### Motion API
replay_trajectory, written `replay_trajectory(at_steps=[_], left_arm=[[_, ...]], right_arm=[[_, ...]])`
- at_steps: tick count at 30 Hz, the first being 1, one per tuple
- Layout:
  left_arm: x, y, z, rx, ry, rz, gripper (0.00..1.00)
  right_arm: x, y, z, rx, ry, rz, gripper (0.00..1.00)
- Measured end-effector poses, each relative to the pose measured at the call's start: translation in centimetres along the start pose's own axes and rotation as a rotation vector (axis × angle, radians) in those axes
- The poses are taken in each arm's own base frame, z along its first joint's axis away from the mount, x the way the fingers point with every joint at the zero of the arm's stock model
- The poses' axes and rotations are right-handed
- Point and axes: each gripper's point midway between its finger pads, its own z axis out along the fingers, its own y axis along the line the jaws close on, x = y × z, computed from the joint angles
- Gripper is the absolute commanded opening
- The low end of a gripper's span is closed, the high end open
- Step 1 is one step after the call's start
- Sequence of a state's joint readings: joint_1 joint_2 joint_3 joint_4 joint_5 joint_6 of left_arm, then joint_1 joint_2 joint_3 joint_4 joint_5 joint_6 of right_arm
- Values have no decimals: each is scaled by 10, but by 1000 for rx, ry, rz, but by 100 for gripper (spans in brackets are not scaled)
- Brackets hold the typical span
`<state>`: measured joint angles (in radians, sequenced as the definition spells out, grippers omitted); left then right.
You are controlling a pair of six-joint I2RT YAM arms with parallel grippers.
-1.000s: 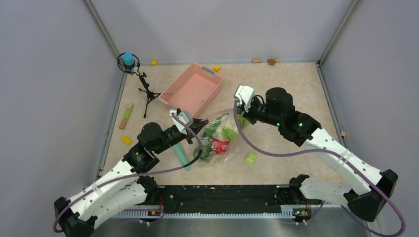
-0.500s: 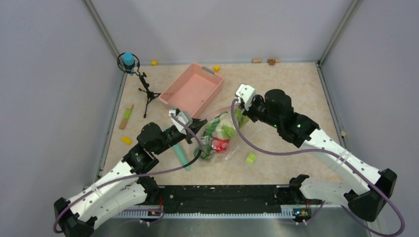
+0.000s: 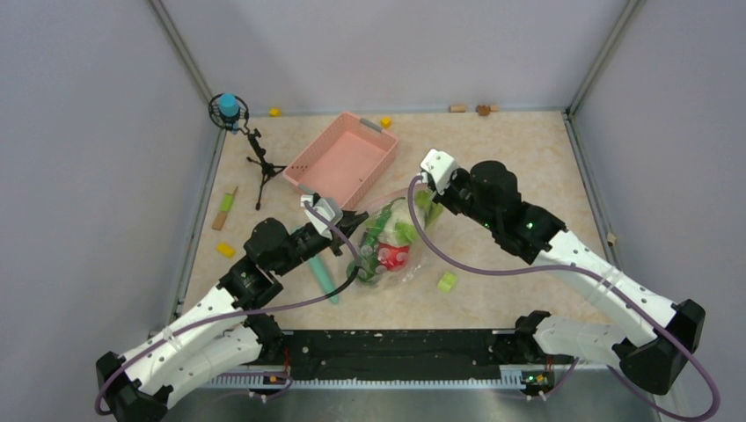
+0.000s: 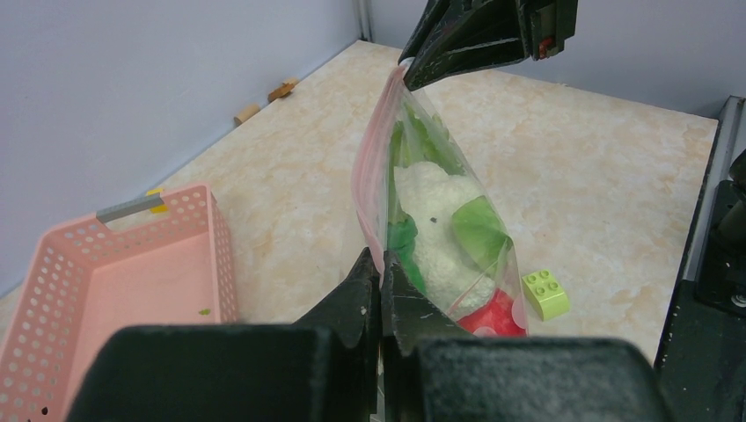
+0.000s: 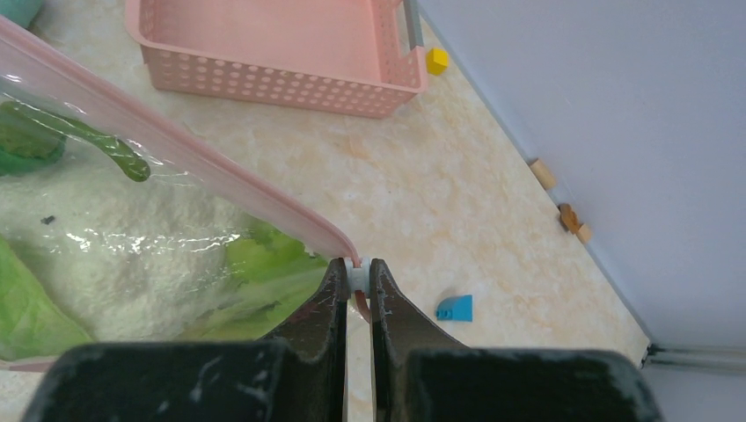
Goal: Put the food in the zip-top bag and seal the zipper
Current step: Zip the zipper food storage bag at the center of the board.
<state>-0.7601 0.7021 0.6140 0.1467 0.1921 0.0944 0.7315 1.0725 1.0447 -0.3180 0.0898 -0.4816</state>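
Note:
The zip-top bag (image 3: 391, 246) (image 4: 440, 220) is stretched between my two grippers, mouth edge up. Through the clear plastic the food shows: white cauliflower (image 4: 431, 215), a red tomato (image 3: 393, 258) (image 4: 488, 316) and green leaves (image 4: 479, 230) (image 5: 264, 264). The pinkish zipper (image 5: 176, 158) (image 4: 369, 167) runs along the mouth. My left gripper (image 3: 356, 221) (image 4: 381, 259) is shut on the near end of that strip. At the far end my right gripper (image 3: 420, 195) (image 5: 356, 268) is shut on the zipper's small white slider.
The pink basket (image 3: 341, 158) (image 4: 114, 281) (image 5: 273, 44) lies behind the bag. A teal stick (image 3: 322, 274) lies under the left arm, a yellow-green block (image 3: 448, 281) (image 4: 545, 293) right of the bag. A small tripod (image 3: 255, 158) stands at the left. A blue piece (image 5: 456, 308) lies beyond the right fingers.
The right gripper has drawn the far end of the bag slightly back, so the mouth stands more taut. The left gripper has held still.

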Motion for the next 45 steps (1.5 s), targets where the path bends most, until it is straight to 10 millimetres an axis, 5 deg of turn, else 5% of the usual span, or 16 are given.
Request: replay_trajectory(at_steps=[45], left_arm=[[8, 12, -5, -73, 23, 14, 0]], right_arm=[[25, -31, -3, 180, 92, -53, 2]])
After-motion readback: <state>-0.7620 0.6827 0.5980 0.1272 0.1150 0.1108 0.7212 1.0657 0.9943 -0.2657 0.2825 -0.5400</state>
